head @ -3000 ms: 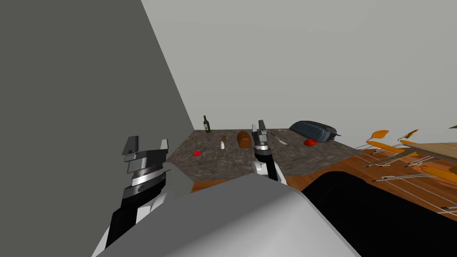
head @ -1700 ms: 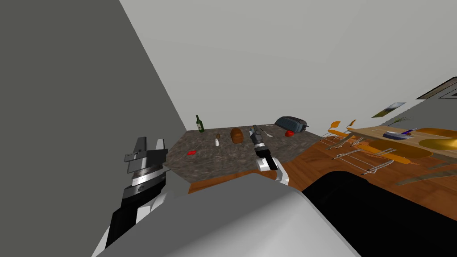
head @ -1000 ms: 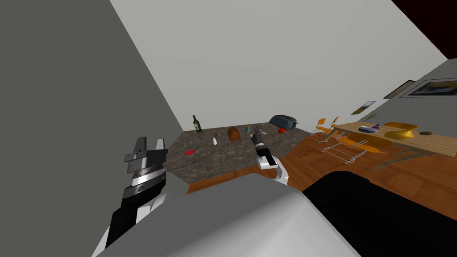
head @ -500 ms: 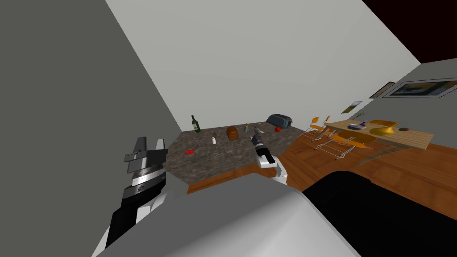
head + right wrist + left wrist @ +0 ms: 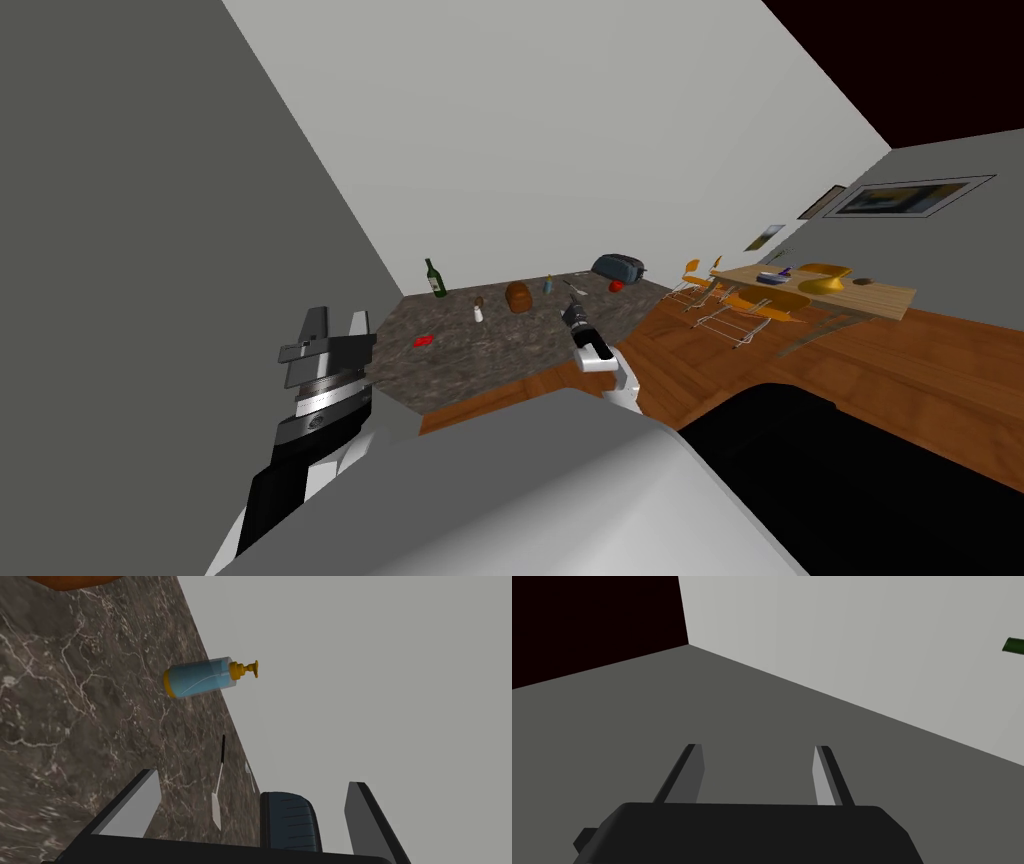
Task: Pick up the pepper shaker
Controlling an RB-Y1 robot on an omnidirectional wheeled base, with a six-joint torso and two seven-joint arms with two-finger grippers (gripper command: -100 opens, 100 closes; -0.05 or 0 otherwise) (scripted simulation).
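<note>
left gripper (image 5: 335,320): raised near my chest beside the grey wall, blades spread about a third of the wrist view apart, nothing between them
right gripper (image 5: 572,305): out over the counter, blades wide apart, holding nothing, aimed along the counter toward the back wall
counter (image 5: 500,345): dark veined marble top, carries everything below
red item (image 5: 424,341): small, lying flat on the near left part of the counter, kind can't tell
white shaker (image 5: 478,315): upright, mid-counter, left of the right gripper
pepper shaker (image 5: 480,300): small, brown, upright just behind the white shaker, well apart from the right gripper and untouched
bread loaf (image 5: 518,296): brown, between the shakers and the right gripper
soap bottle (image 5: 202,678): clear blue with an orange pump, upright near the wall, beyond the gripper
utensil (image 5: 218,786): black handle, pale blade, flat on the counter ahead of the blades
green bottle (image 5: 434,279): upright at the back left corner
toaster (image 5: 618,266): dark, ribbed, at the far right end
red round thing (image 5: 616,286): just in front of the toaster
dining table (image 5: 850,295): wooden, far right, orange chairs (image 5: 745,300) around it
</note>
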